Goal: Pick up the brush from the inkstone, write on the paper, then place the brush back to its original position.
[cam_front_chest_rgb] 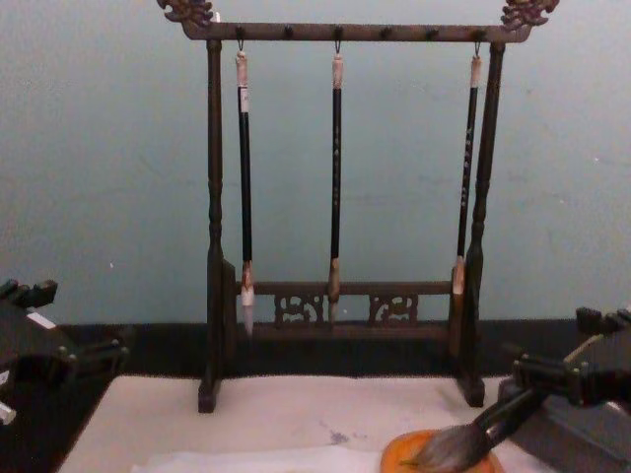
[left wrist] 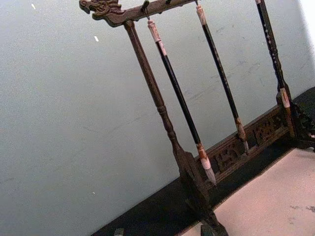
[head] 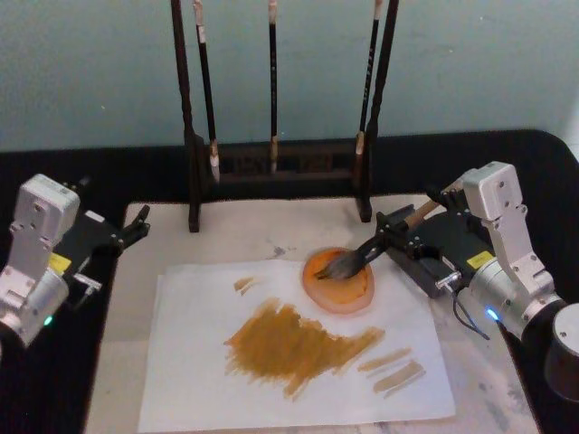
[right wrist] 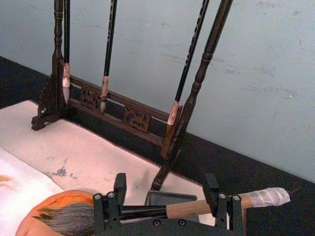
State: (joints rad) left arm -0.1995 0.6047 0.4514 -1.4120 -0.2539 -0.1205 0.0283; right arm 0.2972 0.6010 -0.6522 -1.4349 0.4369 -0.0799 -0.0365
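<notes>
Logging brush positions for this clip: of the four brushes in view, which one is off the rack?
The brush with the tan wooden handle: it lies with its bristles on the orange inkstone. The three thin black brushes hang on the rack.

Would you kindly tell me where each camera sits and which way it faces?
Head: high, looking down at the paper, orange dish, both arms.
Chest: low, facing the brush rack; right gripper is open by the brush.
Left wrist: tilted, facing rack and wall.
Right wrist: over its open fingers and the brush.
All share the rack.
</notes>
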